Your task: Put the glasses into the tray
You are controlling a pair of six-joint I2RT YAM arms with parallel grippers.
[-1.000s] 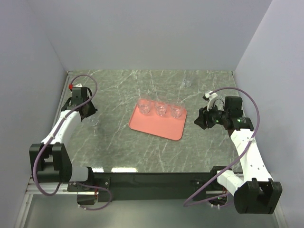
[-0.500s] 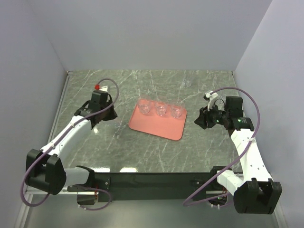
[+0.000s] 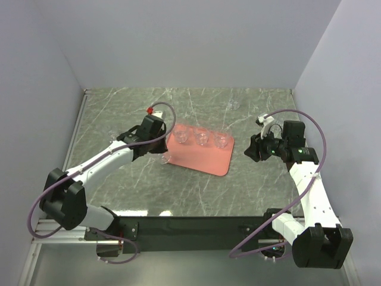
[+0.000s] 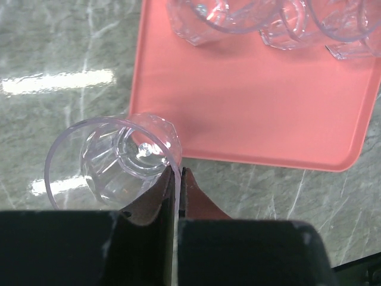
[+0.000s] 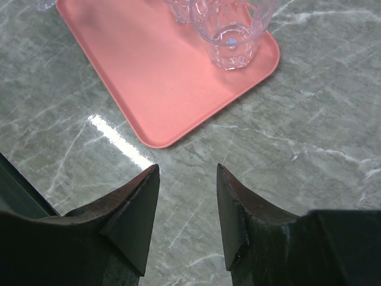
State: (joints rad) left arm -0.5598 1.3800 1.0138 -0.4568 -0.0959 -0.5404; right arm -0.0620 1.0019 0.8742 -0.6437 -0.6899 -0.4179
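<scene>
The salmon-pink tray [image 3: 202, 158] lies mid-table with three clear glasses in a row along its far edge [image 3: 202, 138]. My left gripper [image 3: 162, 152] is shut on the rim wall of another clear glass [image 4: 113, 164], pinched between the fingertips [image 4: 177, 174]. It holds the glass at the tray's near-left corner [image 4: 238, 107], partly over the rim. My right gripper [image 3: 249, 149] is open and empty, just right of the tray. In the right wrist view its jaws [image 5: 187, 173] stand wide apart over bare table, near the tray's corner [image 5: 149, 71] and a glass [image 5: 232, 30].
One more clear glass [image 3: 234, 105] stands near the back of the marble table, far right of centre. Grey walls close in the table on three sides. The black base rail runs along the near edge [image 3: 196, 226].
My left arm has swung right from the table's left side to the tray's near-left corner, carrying the glass. The right arm has not moved.
</scene>
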